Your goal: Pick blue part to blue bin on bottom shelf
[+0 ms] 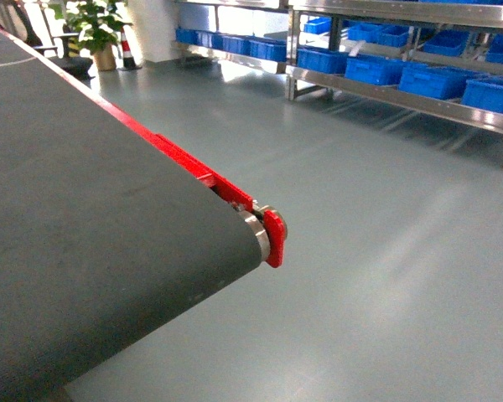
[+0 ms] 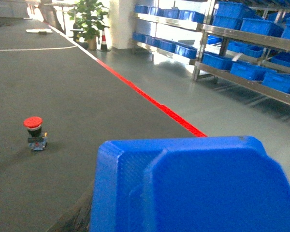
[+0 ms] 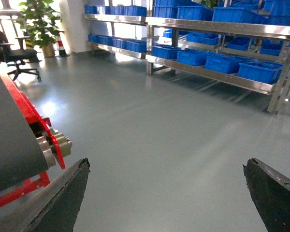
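step: carry to rack | bottom shelf (image 3: 217, 77) upper right of frame, well apart across floor | blue part (image 2: 193, 186) fills lower frame, left claw grip cannot tell | right claw (image 3: 166, 193) wide open, empty | keep load level

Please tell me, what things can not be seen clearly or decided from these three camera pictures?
- Left gripper: the left wrist view is filled low down by the blue part cut off by the frame; fingers and grasp are hidden.
- Red-topped part on the conveyor belt: too small to show fine detail.
- Bins on the steel shelves: contents hidden by their walls and distance.
- Right gripper: open; only the fingertips show.
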### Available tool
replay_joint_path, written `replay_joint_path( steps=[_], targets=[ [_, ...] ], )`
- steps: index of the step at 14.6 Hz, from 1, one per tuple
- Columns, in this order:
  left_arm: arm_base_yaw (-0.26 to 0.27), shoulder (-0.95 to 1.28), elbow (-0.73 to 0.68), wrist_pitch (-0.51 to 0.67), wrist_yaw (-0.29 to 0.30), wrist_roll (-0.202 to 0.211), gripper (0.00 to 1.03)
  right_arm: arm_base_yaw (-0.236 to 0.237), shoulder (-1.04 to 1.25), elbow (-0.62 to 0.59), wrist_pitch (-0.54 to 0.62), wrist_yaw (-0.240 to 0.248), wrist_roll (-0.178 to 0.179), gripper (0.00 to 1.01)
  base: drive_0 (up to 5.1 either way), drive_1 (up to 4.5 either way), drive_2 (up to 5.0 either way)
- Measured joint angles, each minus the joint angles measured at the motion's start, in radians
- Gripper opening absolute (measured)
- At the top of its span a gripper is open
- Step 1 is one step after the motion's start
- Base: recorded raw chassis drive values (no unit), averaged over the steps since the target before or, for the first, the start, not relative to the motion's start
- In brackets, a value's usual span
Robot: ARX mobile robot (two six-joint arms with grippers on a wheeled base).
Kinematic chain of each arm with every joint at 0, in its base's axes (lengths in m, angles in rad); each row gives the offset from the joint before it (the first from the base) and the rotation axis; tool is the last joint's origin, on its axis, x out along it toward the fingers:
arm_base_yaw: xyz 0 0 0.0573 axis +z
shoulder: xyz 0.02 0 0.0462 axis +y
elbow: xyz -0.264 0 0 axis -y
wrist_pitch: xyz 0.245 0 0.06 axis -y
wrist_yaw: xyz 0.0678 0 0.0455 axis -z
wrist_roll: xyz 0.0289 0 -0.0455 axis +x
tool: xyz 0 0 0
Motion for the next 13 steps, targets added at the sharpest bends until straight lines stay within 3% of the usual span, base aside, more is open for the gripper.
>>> replay_joint_path(
  steps=[13],
  targets=[
    [0.0, 0.0, 0.0, 0.0, 0.0, 0.0, 0.44, 0.0, 0.0, 0.0, 0.0, 0.0, 0.0, 0.98, -1.6, -1.64, -1.6]
  ],
)
